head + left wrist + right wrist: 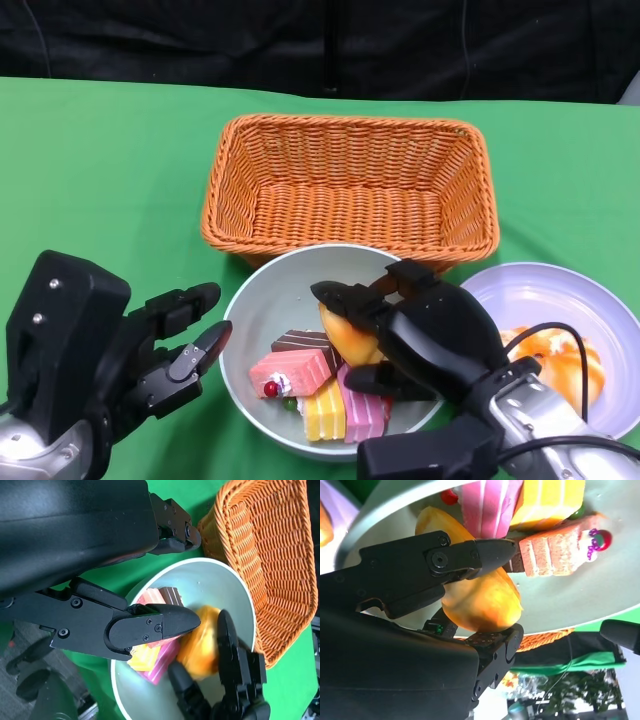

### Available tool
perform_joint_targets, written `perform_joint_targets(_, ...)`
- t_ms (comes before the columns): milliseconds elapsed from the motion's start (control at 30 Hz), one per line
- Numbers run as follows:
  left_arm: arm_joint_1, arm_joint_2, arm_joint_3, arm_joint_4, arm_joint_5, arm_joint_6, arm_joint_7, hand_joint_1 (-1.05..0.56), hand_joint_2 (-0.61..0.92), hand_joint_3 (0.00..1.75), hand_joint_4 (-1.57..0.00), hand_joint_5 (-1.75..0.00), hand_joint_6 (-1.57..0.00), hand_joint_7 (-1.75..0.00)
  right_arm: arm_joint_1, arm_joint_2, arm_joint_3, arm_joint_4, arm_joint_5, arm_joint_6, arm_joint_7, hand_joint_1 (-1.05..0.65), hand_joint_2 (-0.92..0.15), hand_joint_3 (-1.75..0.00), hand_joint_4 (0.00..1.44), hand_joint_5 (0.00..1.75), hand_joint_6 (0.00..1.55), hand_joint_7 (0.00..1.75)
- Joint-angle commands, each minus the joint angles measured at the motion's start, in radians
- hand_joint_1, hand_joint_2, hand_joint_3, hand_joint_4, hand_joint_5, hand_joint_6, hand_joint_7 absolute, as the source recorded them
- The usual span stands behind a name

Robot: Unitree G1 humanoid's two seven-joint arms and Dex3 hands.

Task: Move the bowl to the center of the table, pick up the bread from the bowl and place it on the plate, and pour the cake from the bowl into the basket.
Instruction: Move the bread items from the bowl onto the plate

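Note:
A pale green bowl [252, 296] stands before me, in front of the basket. It holds several cake slices [300, 372] and an orange bread roll [346, 342]. My right hand [432, 336] reaches into the bowl from the right and grips the roll between thumb and fingers. In the right wrist view the roll [481, 603] sits pinched between black fingers [447, 559], just above the bowl's floor [560, 605], beside a brown cake slice [554, 551]. My left hand [150, 352] hovers at the bowl's left rim, fingers apart, holding nothing.
An orange wicker basket [350, 185] stands behind the bowl, nearly touching its far rim. A lilac plate [540, 290] at the right carries another bread roll [562, 362]. Green cloth covers the table; a dark backdrop runs along the far edge.

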Motion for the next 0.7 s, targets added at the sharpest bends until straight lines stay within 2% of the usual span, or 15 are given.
perform_joint_targets(33, 0.015, 0.017, -0.002, -0.015, 0.022, -0.03, -0.001, -0.58, 0.92, 0.51, 0.0, -0.5, -0.21, 0.0, -0.027, -0.012, 0.001, 0.054, 0.008, -0.029, -0.078, -0.34, -0.92, -0.07, 0.4, 0.89, 0.63, 0.16)
perform_joint_targets(67, 0.017, 0.017, -0.003, -0.015, 0.025, -0.036, -0.002, -0.58, 0.92, 0.51, 0.0, -0.5, -0.21, 0.0, -0.033, -0.017, 0.001, 0.066, 0.01, -0.052, -0.107, -0.31, -0.92, -0.08, 0.48, 0.99, 0.72, 0.2)
perform_joint_targets(133, 0.019, 0.015, -0.003, -0.018, 0.032, -0.038, 0.0, -0.57, 0.92, 0.51, 0.0, -0.5, -0.21, 0.0, -0.041, -0.023, -0.001, 0.085, 0.017, -0.098, -0.164, -0.27, -0.89, -0.05, 0.71, 1.35, 0.95, 0.35)
perform_joint_targets(167, 0.02, 0.016, -0.004, -0.02, 0.038, -0.041, 0.001, -0.57, 0.92, 0.51, 0.0, -0.5, -0.21, 0.0, -0.042, -0.024, -0.002, 0.091, 0.019, -0.115, -0.189, -0.25, -0.88, -0.06, 0.85, 1.58, 1.05, 0.56)
perform_joint_targets(200, 0.021, 0.016, -0.007, -0.021, 0.047, -0.051, 0.004, -0.56, 0.92, 0.52, 0.0, -0.51, -0.21, 0.0, -0.043, -0.025, -0.002, 0.095, 0.018, -0.13, -0.216, -0.24, -0.87, -0.08, 0.93, 1.66, 1.02, 0.81)
perform_joint_targets(233, 0.024, 0.017, -0.013, -0.024, 0.062, -0.063, 0.011, -0.56, 0.92, 0.51, 0.0, -0.51, -0.21, 0.0, -0.042, -0.027, -0.003, 0.098, 0.02, -0.149, -0.244, -0.23, -0.86, -0.13, 0.99, 1.7, 0.94, 1.18)
perform_joint_targets(267, 0.026, 0.019, -0.02, -0.026, 0.079, -0.074, 0.017, -0.56, 0.92, 0.5, 0.0, -0.48, -0.22, -0.01, -0.042, -0.029, -0.004, 0.101, 0.023, -0.166, -0.264, -0.23, -0.71, -0.52, 1.03, 1.73, 0.87, 1.51)
perform_joint_targets(300, 0.027, 0.022, -0.026, -0.028, 0.096, -0.082, 0.022, -0.57, 0.92, 0.49, 0.0, -0.46, -0.22, -0.01, -0.043, -0.029, -0.006, 0.104, 0.028, -0.18, -0.277, -0.22, -0.57, -0.82, 1.04, 1.74, 0.84, 1.63)
perform_joint_targets(333, 0.033, 0.025, -0.04, -0.029, 0.131, -0.119, 0.035, -0.58, 0.92, 0.49, -0.01, -0.46, -0.23, -0.01, -0.041, -0.031, -0.008, 0.103, 0.034, -0.197, -0.291, -0.22, -0.47, -1.05, 1.04, 1.74, 0.82, 1.7)
perform_joint_targets(400, 0.05, 0.031, -0.066, -0.024, 0.2, -0.212, 0.057, -0.59, 0.92, 0.46, -0.03, -0.49, -0.25, -0.02, -0.037, -0.034, -0.015, 0.096, 0.049, -0.224, -0.311, -0.22, -0.42, -1.17, 1.04, 1.75, 0.8, 1.73)
perform_joint_targets(467, 0.07, 0.043, -0.088, -0.011, 0.268, -0.333, 0.073, -0.57, 0.92, 0.47, -0.01, -0.64, -0.26, -0.02, -0.031, -0.038, -0.022, 0.077, 0.061, -0.247, -0.322, -0.24, -0.42, -1.22, 1.03, 1.75, 0.78, 1.74)
perform_joint_targets(533, 0.086, 0.049, -0.098, 0.006, 0.323, -0.438, 0.086, -0.56, 0.92, 0.48, 0.0, -0.7, -0.27, -0.02, -0.027, -0.041, -0.03, 0.062, 0.068, -0.268, -0.339, -0.25, -0.42, -1.23, 1.03, 1.75, 0.78, 1.75)
perform_joint_targets(700, 0.106, 0.05, -0.101, 0.047, 0.407, -0.605, 0.092, -0.61, 0.92, 0.5, 0.0, -0.73, -0.28, -0.02, -0.008, -0.046, -0.051, 0.007, 0.085, -0.294, -0.346, -0.26, -0.39, -1.31, 1.03, 1.75, 0.78, 1.75)
